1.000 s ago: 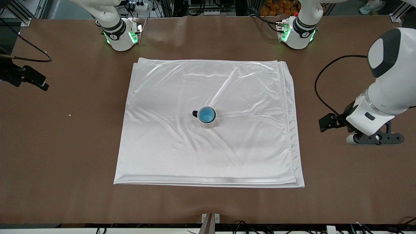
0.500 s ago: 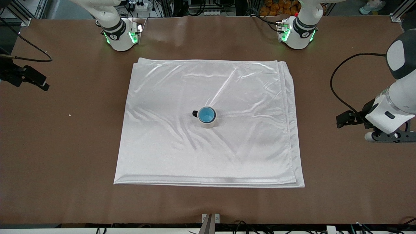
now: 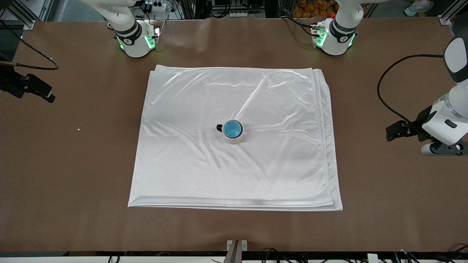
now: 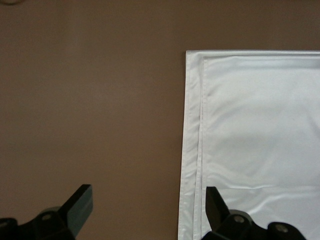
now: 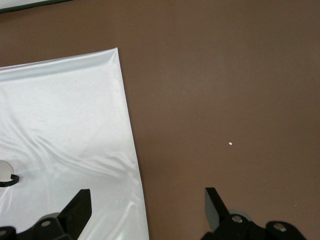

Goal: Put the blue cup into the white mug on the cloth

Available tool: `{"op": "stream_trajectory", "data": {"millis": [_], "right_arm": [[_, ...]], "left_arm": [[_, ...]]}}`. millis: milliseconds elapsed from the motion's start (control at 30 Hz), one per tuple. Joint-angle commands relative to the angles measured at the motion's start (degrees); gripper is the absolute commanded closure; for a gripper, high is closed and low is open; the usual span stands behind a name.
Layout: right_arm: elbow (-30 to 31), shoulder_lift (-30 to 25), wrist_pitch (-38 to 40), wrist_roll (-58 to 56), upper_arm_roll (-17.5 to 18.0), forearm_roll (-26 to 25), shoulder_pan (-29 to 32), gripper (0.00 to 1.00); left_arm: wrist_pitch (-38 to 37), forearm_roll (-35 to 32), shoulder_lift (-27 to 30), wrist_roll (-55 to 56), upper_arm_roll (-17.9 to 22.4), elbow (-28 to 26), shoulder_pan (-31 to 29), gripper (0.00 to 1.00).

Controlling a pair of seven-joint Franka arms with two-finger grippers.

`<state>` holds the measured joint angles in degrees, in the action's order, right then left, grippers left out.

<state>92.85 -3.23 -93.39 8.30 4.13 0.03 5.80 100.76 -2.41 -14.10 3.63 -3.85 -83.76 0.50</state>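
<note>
A brown counter [image 3: 73, 164] fills the scene, with a large white cloth [image 3: 190, 171] spread flat across its middle, folded in layers and lightly wrinkled. Near the centre of the cloth stands the white mug [image 3: 234, 138], upright, its small dark handle turned toward the right arm's end of the counter. The blue cup [image 3: 232, 129] sits inside the mug, its bright blue interior facing up and its rim showing just within the mug's rim.

The left gripper [image 4: 147, 205] hangs over bare counter at the left arm's end, well apart from the mug; its wrist view shows the layered edge of the cloth just beside one of its fingers [image 4: 79, 204], and the fingers are spread wide with nothing between them. The right gripper [image 5: 147, 207] is also parted and empty; in its wrist view it is over the counter by a cloth edge, and a sliver of the mug with its handle seems to peek in at the picture's border, too cropped to be sure. A tiny white speck [image 3: 78, 129] lies on the counter toward the right arm's end
</note>
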Motion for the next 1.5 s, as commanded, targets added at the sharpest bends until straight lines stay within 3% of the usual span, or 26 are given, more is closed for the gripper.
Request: {"op": "stream_trajectory", "data": {"millis": [0, 1467], "right_arm": [[-0.21, -0.11, -0.21, 0.22, 0.35, 0.94, -1.05, 0.00], [-2.85, 1.47, 0.67, 0.05, 0.35, 0.32, -0.87, 0.00]], "left_arm": [[-0.12, 0.83, 2.50, -1.35, 0.07, -2.02, -0.68, 0.00], [-1.97, 0.48, 3.20, -1.61, 0.16, 0.00, -0.85, 0.00]]}}
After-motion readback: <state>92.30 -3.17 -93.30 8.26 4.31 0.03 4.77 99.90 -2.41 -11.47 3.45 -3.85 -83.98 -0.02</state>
